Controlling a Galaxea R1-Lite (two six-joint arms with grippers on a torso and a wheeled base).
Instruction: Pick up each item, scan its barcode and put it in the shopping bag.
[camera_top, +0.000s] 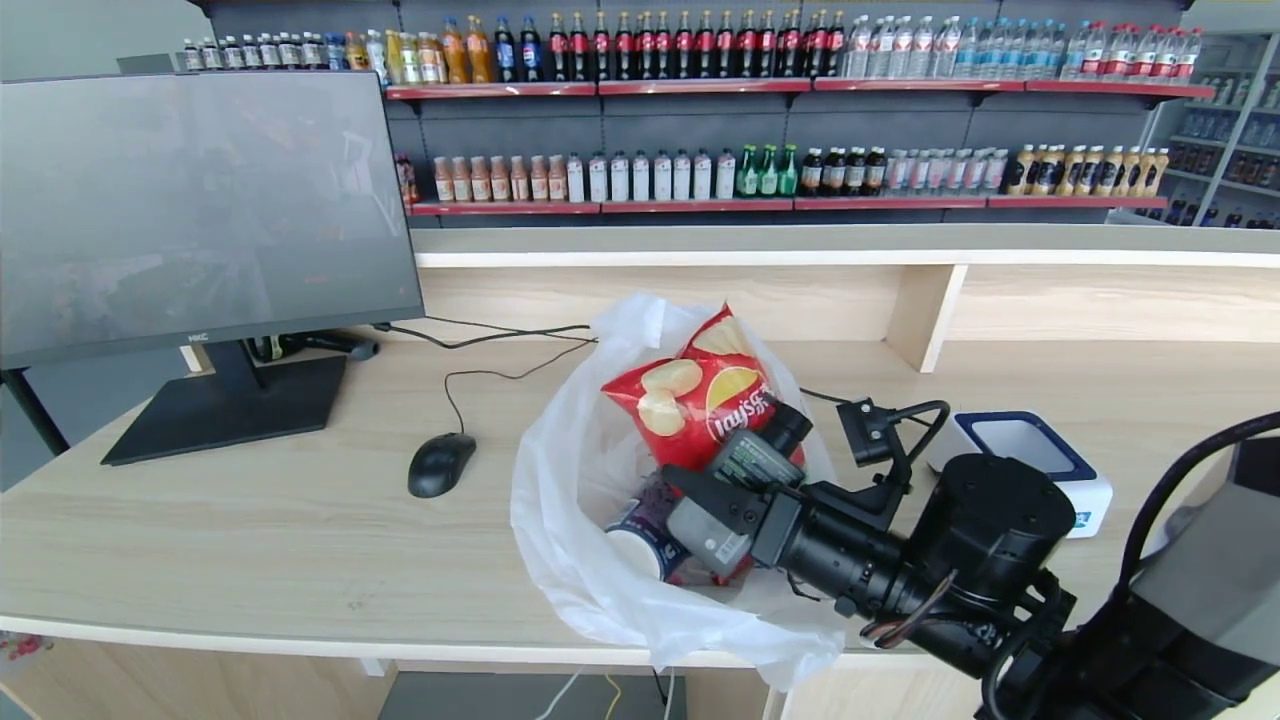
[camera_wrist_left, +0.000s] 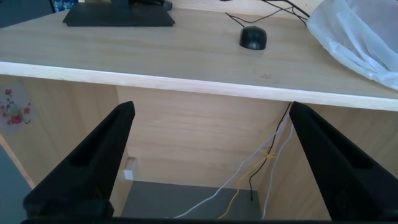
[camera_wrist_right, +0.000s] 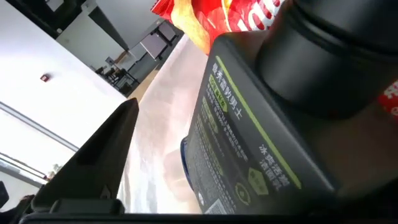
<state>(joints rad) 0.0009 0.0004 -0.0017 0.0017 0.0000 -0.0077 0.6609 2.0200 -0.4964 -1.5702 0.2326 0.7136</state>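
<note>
Dark bottle (camera_top: 765, 452) is being released by right gripper (camera_top: 735, 485), inside shopping bag (camera_top: 560, 480), near side of chips bag (camera_top: 690, 395). Right gripper should back away after release, keeping film unsnagged. Left gripper (camera_wrist_left: 211, 112) is spread, empty, in front of counter (camera_wrist_left: 186, 56) edge.

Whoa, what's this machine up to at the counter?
It is bagging groceries. Its right claw is releasing a dark bottle inside the white shopping bag, which already contains a red chip bag and a cup. The left claw is open in front of the counter edge, holding nothing.
</note>
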